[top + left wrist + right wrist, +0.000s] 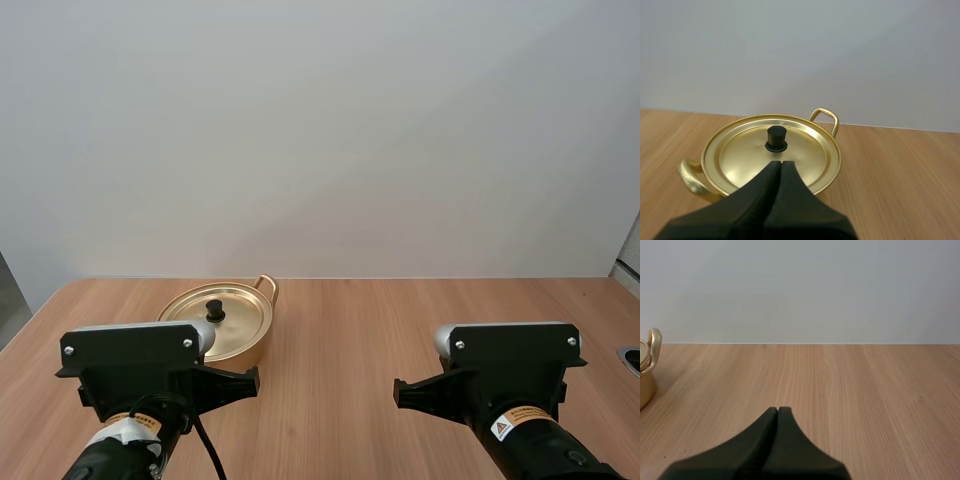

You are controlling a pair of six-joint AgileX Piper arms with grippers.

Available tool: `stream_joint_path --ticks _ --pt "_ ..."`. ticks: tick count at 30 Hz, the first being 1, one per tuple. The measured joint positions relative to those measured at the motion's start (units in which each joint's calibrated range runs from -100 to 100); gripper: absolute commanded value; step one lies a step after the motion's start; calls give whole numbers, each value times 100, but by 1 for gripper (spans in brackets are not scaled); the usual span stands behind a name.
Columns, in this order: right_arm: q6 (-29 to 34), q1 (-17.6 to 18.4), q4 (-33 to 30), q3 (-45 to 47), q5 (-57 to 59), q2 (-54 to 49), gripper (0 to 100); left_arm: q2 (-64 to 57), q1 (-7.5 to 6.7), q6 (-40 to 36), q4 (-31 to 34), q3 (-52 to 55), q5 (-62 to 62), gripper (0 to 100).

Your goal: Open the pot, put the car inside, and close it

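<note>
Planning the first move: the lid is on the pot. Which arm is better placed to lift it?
Left. The left gripper, shut, points at the knob of the lid just ahead; the right gripper faces table, with the pot off to its side.

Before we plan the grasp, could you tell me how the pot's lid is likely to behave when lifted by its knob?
The lid looks like thin, stiff metal, so probably light and rigid. Its small black knob offers a narrow grip, so the lid may tilt. The shiny surface looks slippery elsewhere.
</note>
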Motion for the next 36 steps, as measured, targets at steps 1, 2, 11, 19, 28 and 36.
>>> stream_joint_path --ticks 1,2,11,19,28,36 --pt "0 0 2 0 0 0 0 0 0 7 11 0 0 0" --pt "0 0 -34 0 0 0 0 0 0 7 52 0 0 0" --pt "93 0 -82 0 -16 0 0 0 0 7 102 0 -18 0" --pt "101 0 -82 0 -16 0 0 0 0 7 102 0 -58 0" --pt "101 0 -71 0 -16 0 0 0 0 7 102 0 -58 0" --pt "101 0 -71 0 -16 0 0 0 0 7 102 0 -58 0"
